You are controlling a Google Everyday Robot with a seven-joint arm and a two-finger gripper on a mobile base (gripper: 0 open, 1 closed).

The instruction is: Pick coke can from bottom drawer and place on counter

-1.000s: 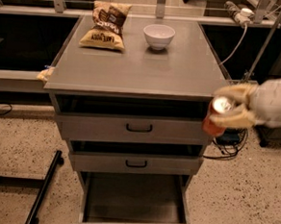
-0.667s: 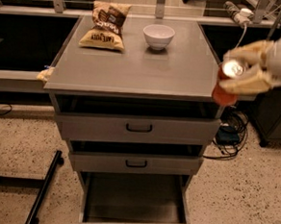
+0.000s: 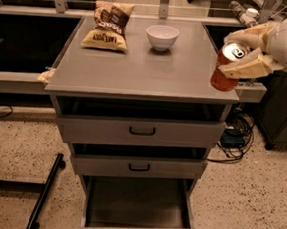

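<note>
My gripper (image 3: 240,53) is at the right of the view, shut on the coke can (image 3: 226,68), a red can with a silver top. It holds the can tilted in the air over the right edge of the grey counter (image 3: 141,69). The bottom drawer (image 3: 137,204) is pulled open below, and its grey floor is bare.
A white bowl (image 3: 162,36) and a brown chip bag (image 3: 109,25) sit at the back of the counter. Two shallower drawers with black handles (image 3: 142,130) are slightly open. A grey side ledge (image 3: 251,92) and cables (image 3: 235,137) lie to the right.
The gripper has lifted the can up from beside the top drawer to above the counter's right edge, moving slightly left.
</note>
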